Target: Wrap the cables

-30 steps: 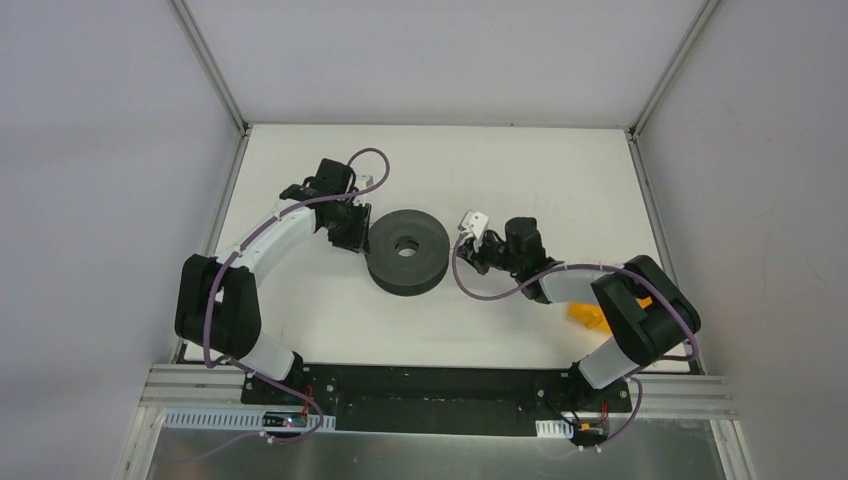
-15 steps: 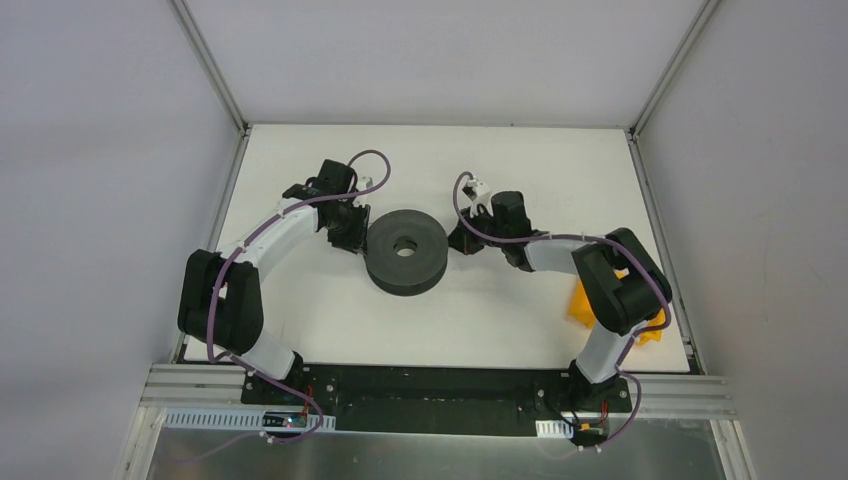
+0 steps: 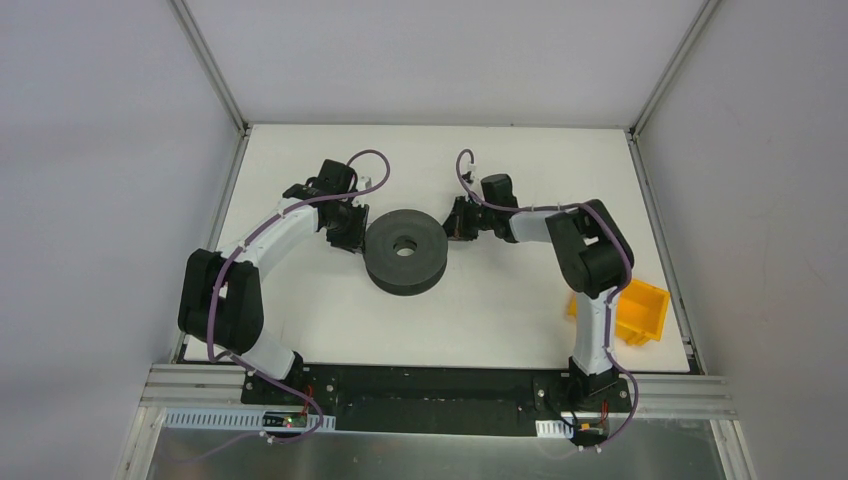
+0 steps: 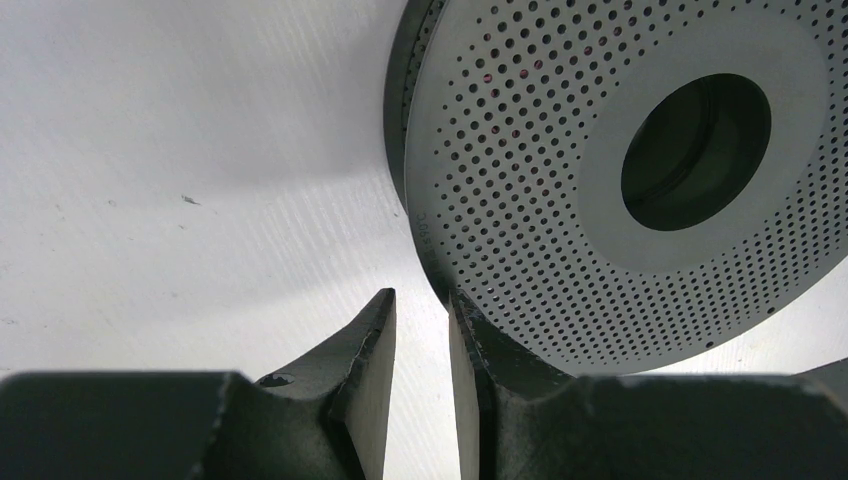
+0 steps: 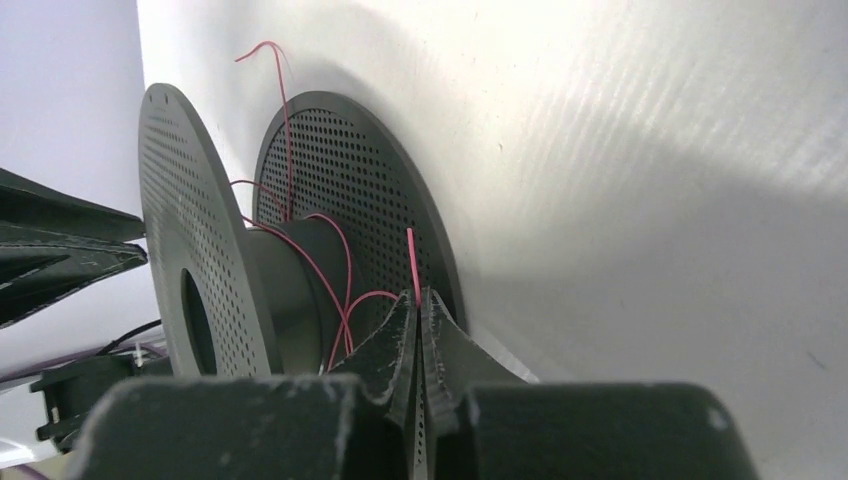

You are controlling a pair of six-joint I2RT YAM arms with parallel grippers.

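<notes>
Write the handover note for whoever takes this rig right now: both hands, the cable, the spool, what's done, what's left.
Left hand: jaws slightly apart, nothing between them, one finger at the spool rim.
Right hand: shut on the cable, at the spool's opposite side.
The spool lies flat on the table, between the hands.
Done: a few loose red turns on the hub; one end sticks out past the flange.
Left: probably wind on the held length and tidy the slack loops.
</notes>
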